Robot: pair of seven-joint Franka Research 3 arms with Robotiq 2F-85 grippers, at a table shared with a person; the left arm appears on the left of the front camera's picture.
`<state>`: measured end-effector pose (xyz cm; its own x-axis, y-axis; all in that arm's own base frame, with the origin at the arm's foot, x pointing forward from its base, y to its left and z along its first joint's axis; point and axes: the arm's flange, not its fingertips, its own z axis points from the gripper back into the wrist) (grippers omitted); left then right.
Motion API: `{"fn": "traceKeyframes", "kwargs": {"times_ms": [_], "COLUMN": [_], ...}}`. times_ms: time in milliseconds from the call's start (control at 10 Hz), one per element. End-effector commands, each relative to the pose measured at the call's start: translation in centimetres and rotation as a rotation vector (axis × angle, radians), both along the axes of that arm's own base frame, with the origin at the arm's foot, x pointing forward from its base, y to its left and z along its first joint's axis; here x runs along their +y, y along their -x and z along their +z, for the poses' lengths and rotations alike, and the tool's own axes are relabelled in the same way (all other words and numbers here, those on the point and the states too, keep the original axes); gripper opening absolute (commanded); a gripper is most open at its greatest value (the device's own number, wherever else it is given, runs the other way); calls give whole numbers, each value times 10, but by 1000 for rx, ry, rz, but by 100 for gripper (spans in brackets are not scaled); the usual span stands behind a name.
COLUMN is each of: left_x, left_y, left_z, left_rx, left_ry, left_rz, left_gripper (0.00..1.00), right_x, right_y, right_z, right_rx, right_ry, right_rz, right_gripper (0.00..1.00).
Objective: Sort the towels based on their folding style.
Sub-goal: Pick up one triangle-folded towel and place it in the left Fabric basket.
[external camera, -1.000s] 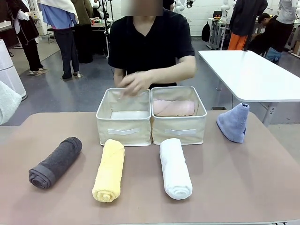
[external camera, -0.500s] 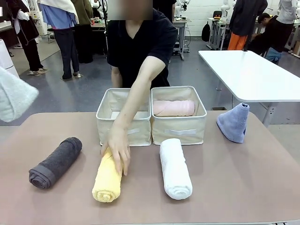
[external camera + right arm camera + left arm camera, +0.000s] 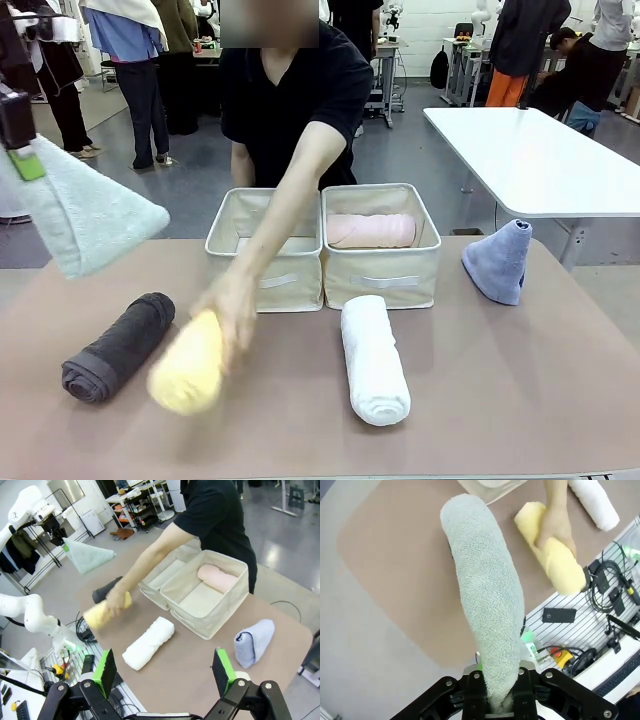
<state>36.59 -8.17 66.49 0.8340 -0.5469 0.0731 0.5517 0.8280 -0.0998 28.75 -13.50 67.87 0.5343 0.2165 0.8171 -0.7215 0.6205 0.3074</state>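
Wrist view shows left gripper [image 3: 498, 701] clamping mint towel [image 3: 485, 595] at its tip.

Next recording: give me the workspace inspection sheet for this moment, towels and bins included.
Surface: brown table, no spills seen.
Job's things: grey roll, white roll and lavender cone are on the table; pink roll is in the right bin; yellow roll is gripped by the person's hand, blurred; mint cone is held in the air.
Clutter: nothing seen.
Grippers: left gripper shut on the mint cone; right gripper open, holding nothing.
Cables: black cables on a rack beside the table.
Surroundings: white table and people behind the person.
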Motion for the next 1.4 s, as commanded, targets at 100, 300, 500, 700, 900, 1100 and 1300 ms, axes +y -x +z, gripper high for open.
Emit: {"fn": "traceKeyframes", "kwargs": {"times_ms": [100, 300, 500, 700, 900, 1100, 1300], "left_x": [-10, 56, 102, 95, 89, 91, 92], "left_y": [-8, 38, 110, 131, 119, 109, 103], "left_z": [5, 2, -6, -14, -14, -14, -11], "left_rx": [-20, -25, -125, -162, -131, -105, -101], "left_ry": [-20, -61, -78, -117, -108, -81, -63], "left_rz": [-197, -77, 72, 132, 144, 161, 169], "left_gripper": [16, 16, 16, 16, 16, 16, 16], "right_x": [0, 0, 0, 0, 0, 0, 0], "right_y": [0, 0, 0, 0, 0, 0, 0], "right_z": [-2, -2, -2, -2, -2, -2, -2], "right_rx": [12, 12, 12, 12, 12, 12, 12], "right_ry": [16, 16, 16, 16, 16, 16, 16], "right_rz": [-7, -7, -7, -7, -7, -7, -7], "right_gripper": [100, 100, 100, 100, 100, 100, 100]}}
